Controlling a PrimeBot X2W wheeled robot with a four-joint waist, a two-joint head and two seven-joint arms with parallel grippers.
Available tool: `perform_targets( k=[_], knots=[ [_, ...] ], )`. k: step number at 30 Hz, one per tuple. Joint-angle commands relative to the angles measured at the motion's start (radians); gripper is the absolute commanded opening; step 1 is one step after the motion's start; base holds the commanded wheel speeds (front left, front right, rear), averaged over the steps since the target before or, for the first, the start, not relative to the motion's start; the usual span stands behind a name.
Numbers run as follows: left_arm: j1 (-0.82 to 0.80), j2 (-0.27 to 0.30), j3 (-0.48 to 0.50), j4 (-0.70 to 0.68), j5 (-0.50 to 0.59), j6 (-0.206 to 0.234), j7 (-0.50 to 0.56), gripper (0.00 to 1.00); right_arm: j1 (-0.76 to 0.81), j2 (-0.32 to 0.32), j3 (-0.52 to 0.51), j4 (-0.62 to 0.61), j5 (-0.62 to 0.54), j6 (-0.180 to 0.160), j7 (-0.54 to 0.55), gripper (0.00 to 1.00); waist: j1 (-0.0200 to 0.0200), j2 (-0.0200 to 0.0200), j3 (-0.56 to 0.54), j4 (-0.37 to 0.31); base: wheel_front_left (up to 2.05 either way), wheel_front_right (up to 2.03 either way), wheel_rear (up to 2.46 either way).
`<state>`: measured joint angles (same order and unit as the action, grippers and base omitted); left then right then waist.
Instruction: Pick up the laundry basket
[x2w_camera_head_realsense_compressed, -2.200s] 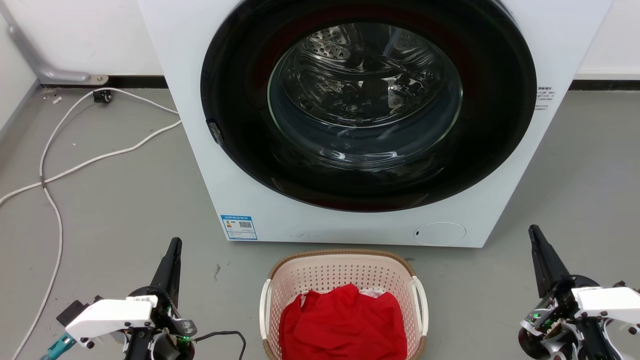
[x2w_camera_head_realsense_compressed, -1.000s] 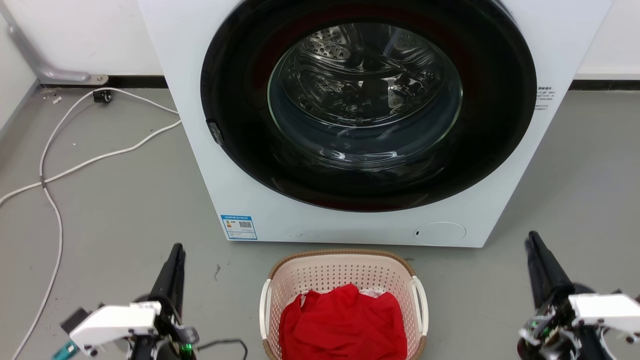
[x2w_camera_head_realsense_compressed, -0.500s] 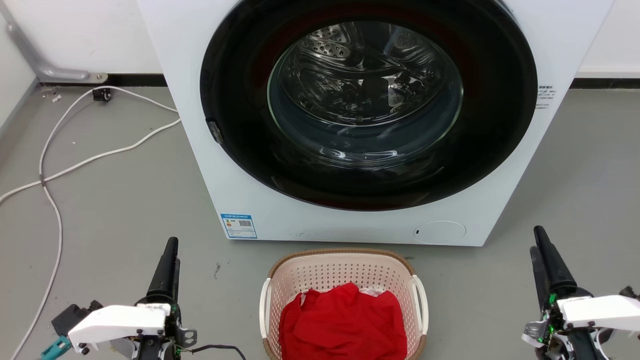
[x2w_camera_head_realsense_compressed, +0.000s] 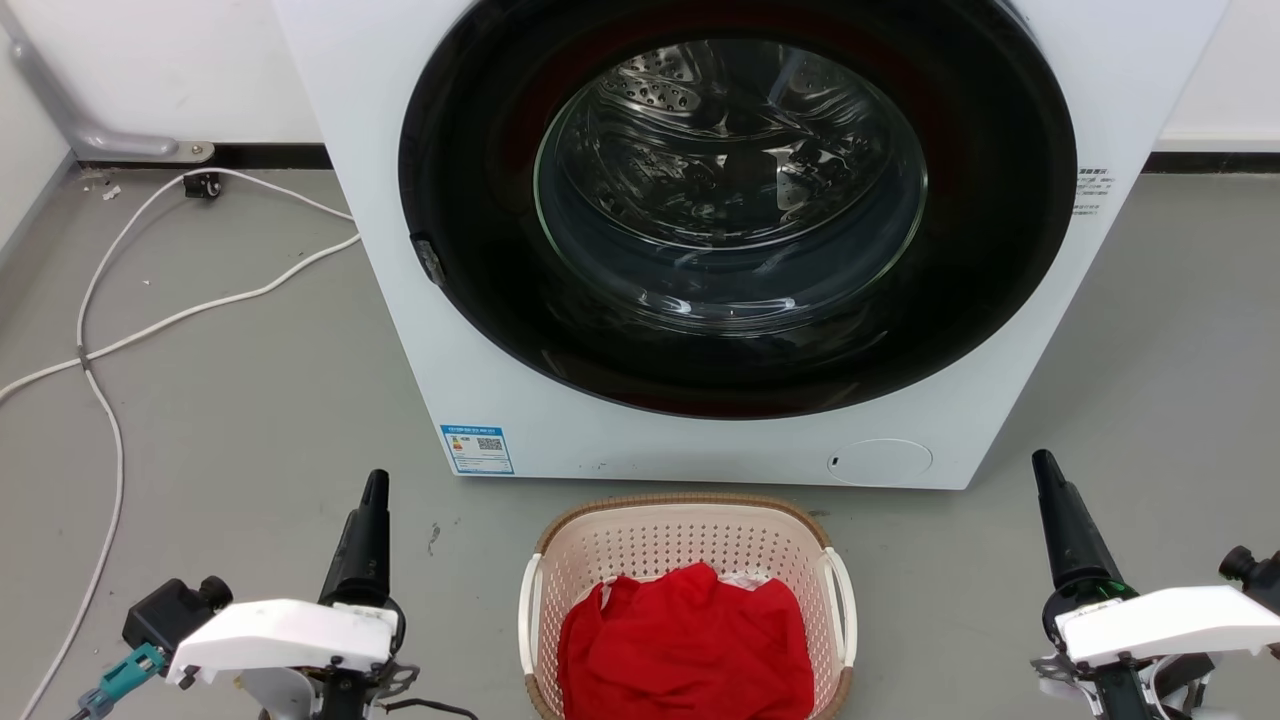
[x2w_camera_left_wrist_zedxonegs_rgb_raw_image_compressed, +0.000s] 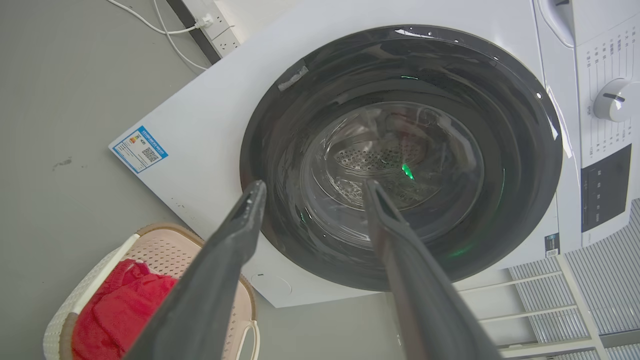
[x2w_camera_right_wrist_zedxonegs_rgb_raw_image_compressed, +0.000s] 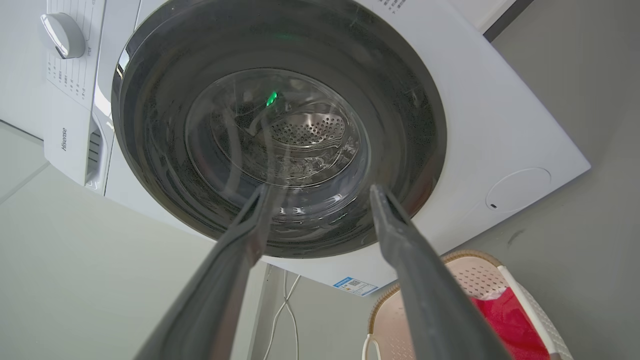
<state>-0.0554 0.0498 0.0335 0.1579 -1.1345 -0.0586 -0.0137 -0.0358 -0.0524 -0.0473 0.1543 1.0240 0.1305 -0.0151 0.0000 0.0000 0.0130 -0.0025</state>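
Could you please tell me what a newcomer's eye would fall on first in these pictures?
The big dark round door of the washing machine dominates the top of the head view. On the floor before it stands the laundry basket, holding a bright red cloth. The left claw and right claw flank the basket, both open and apart from it.

- The laundry basket (x2w_camera_head_realsense_compressed: 690, 545): pale pink wall dotted with small holes, brown woven-look rim, white handles.
- The cloth (x2w_camera_head_realsense_compressed: 685, 650) inside it: plain bright red.
- The washing machine (x2w_camera_head_realsense_compressed: 400, 300): white body, glossy black door ring, silver drum (x2w_camera_head_realsense_compressed: 700, 130) with a perforated pattern.
- The label (x2w_camera_head_realsense_compressed: 477, 450) on its front: blue and white.
- The floor (x2w_camera_head_realsense_compressed: 220, 430): flat grey.
- The cable (x2w_camera_head_realsense_compressed: 170, 320): white.
- The left gripper (x2w_camera_head_realsense_compressed: 372, 490) and right gripper (x2w_camera_head_realsense_compressed: 1045, 465): dark grey jaws, white casings.
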Motion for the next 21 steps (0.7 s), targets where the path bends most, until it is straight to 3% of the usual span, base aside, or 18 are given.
perform_targets(
  k=[1,21],
  knots=[
    [-0.002,0.002,-0.010,-0.027,0.051,0.007,-0.014,1.00,-0.003,-0.002,0.004,-0.029,-0.059,0.000,-0.014,1.00,0.0000,0.0000,0.000,0.000,0.00,0.00,0.00],
    [0.037,0.002,-0.043,-0.068,0.312,0.032,-0.080,1.00,0.036,-0.001,0.017,-0.070,-0.379,0.000,-0.079,1.00,0.0000,0.0000,0.000,-0.001,0.00,0.00,0.00]
  ],
)
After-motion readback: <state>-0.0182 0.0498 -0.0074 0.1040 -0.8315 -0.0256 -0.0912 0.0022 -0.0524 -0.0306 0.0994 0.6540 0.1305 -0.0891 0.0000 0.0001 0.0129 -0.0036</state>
